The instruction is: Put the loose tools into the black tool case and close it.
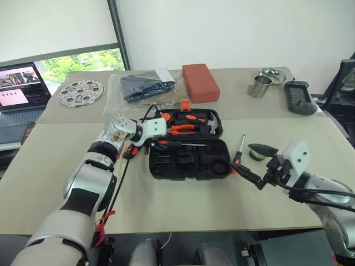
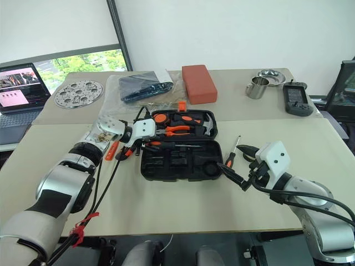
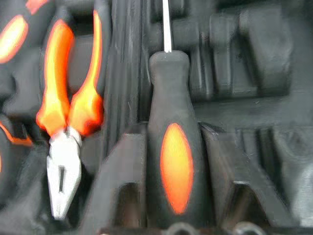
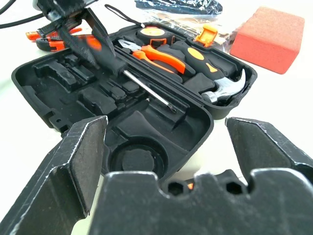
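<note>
The black tool case (image 1: pixel 213 166) lies open in the middle of the table, with pliers (image 3: pixel 61 122), a hammer (image 4: pixel 222 90) and a tape measure (image 4: pixel 149 33) in its far half. My left gripper (image 1: pixel 151 142) is at the case's left edge, shut on a black-and-orange screwdriver (image 3: pixel 175 161) whose shaft (image 4: pixel 146 90) slants into the case. My right gripper (image 2: pixel 229 156) hovers open by the case's right edge. Under it lie a loose screwdriver (image 1: pixel 241 145) and a grey tape roll (image 1: pixel 256 155). More orange tools (image 2: pixel 113 149) lie left of the case.
Along the far side are a red-orange block (image 1: pixel 200 82), a plastic bag (image 1: pixel 145 86), a perforated metal disc (image 1: pixel 81 92), a laptop (image 1: pixel 19 88), a metal cup (image 1: pixel 259 86), a bowl (image 1: pixel 270 73) and a dark handheld device (image 1: pixel 300 98). Black cables trail beside my left arm.
</note>
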